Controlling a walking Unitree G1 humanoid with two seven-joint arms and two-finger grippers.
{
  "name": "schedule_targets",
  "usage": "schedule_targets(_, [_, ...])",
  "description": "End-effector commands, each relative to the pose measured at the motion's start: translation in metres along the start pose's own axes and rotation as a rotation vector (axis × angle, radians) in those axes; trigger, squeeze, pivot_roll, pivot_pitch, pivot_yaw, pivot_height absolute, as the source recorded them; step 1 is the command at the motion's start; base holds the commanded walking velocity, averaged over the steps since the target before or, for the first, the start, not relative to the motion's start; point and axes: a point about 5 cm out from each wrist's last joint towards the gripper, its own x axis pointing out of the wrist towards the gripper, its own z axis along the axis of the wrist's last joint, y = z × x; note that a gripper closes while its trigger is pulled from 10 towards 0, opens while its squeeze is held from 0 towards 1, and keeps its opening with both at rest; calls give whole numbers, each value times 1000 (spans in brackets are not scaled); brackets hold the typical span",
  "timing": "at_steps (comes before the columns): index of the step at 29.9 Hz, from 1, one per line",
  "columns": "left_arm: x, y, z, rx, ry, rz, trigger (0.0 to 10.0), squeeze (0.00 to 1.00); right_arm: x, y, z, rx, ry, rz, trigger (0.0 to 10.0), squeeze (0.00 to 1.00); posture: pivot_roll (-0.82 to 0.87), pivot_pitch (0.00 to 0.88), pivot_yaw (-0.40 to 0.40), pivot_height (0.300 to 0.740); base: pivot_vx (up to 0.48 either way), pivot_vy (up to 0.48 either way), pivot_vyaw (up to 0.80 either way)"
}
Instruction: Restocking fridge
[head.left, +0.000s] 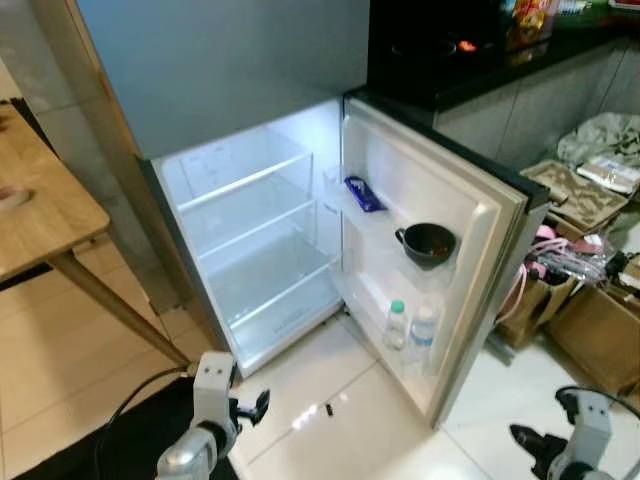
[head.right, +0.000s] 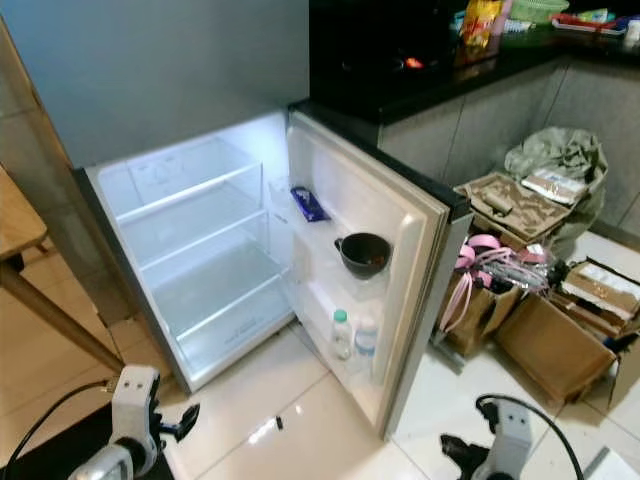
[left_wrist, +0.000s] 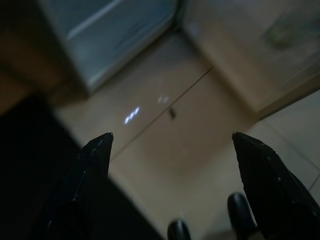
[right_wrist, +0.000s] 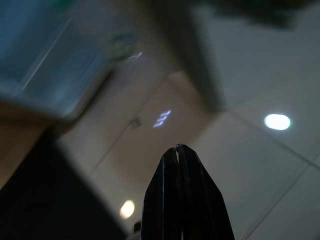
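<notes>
The fridge (head.left: 200, 70) stands open, its lit glass shelves (head.left: 250, 230) bare. Its door (head.left: 490, 215) is swung out to the right. On the door racks sit a blue packet (head.left: 363, 193), a dark bowl (head.left: 428, 243) and, lower down, two water bottles (head.left: 397, 324) (head.left: 424, 330). My left gripper (head.left: 256, 404) hangs low over the floor in front of the fridge, open with nothing between its fingers (left_wrist: 95, 150). Low at the right, beyond the door's edge, my right gripper (head.left: 526, 439) is shut on nothing, its fingertips (right_wrist: 172, 152) pressed together.
A wooden table (head.left: 40, 210) stands to the left. A black mat (head.left: 130, 440) and a cable lie at the lower left. Cardboard boxes and bags (head.left: 590, 330) crowd the floor to the right. Behind them runs a black counter (head.left: 470, 70).
</notes>
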Motion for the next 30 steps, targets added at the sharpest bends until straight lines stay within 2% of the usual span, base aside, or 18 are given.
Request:
schedule_targets(1, [-9,10,-18,-40,67,76,10000,0,-2,-9,7,36,-55,-101,10000,0,-158,0,35,740,0,0,0])
schedule_targets(2, [-9,10,-18,-40,67,76,10000,0,-2,-9,7,36,-55,-101,10000,0,-158,0,35,740,0,0,0])
schedule_targets(4, [-19,18,-37,-81,132,152,10000,0,-3,-22,38,91,-192,-213,10000,0,-153,0,31,740,0,0,0])
schedule_targets(6, [-19,18,-37,-81,132,152,10000,0,-3,-22,38,91,-192,-213,10000,0,-153,0,31,740,0,0,0])
schedule_targets(7, [-24,20,-46,-87,162,175,10000,0,-2,-25,64,112,-294,-221,10000,0,-153,0,31,740,0,0,0])
schedule_targets(8, [-24,20,-46,-87,162,175,10000,0,-2,-25,64,112,-294,-221,10000,0,-153,0,31,740,0,0,0])
schedule_targets(9, [-30,22,-55,-89,198,193,10000,0,-2,-22,101,142,-430,-186,10000,0,-153,0,31,740,0,0,0])
schedule_targets(10, [-30,22,-55,-89,198,193,10000,0,-2,-22,101,142,-430,-186,10000,0,-153,0,31,740,0,0,0])
schedule_targets(11, [-34,22,-63,-89,230,207,10000,0,-3,-15,137,153,-558,-126,10000,0,-154,0,36,740,0,0,0])
schedule_targets(12, [-34,22,-63,-89,230,207,10000,0,-3,-15,137,153,-558,-126,10000,0,-154,0,36,740,0,0,0])
schedule_targets(13, [-37,22,-68,-83,255,215,10000,0,-5,-5,167,144,-657,-60,10000,0,-154,0,36,740,0,0,0])
schedule_targets(14, [-37,22,-68,-83,255,215,10000,0,-5,-5,167,144,-657,-60,10000,0,-154,0,36,740,0,0,0])
schedule_targets(15, [-39,22,-71,-73,272,223,10000,0,-6,9,194,110,-734,11,10000,0,-148,0,31,740,0,0,0])
schedule_targets(19, [-39,22,-72,-62,281,228,10000,0,-8,19,209,79,-775,58,10000,0,-142,0,27,740,0,0,0])
schedule_targets(21, [-40,22,-74,-22,295,236,10000,0,-10,43,237,18,-848,158,10000,0,-132,0,21,740,0,0,0])
schedule_targets(23, [-40,22,-74,-22,295,236,10000,0,-10,43,237,18,-848,158,10000,0,-132,0,21,740,0,0,0])
schedule_targets(24, [-41,23,-76,-8,302,245,10000,0,-12,59,254,-47,-879,205,10000,0,-126,0,22,740,0,0,0])
schedule_targets(30, [-44,25,-78,2,317,248,10000,0,-8,81,258,-166,-838,301,10000,0,-128,0,29,740,0,0,0])
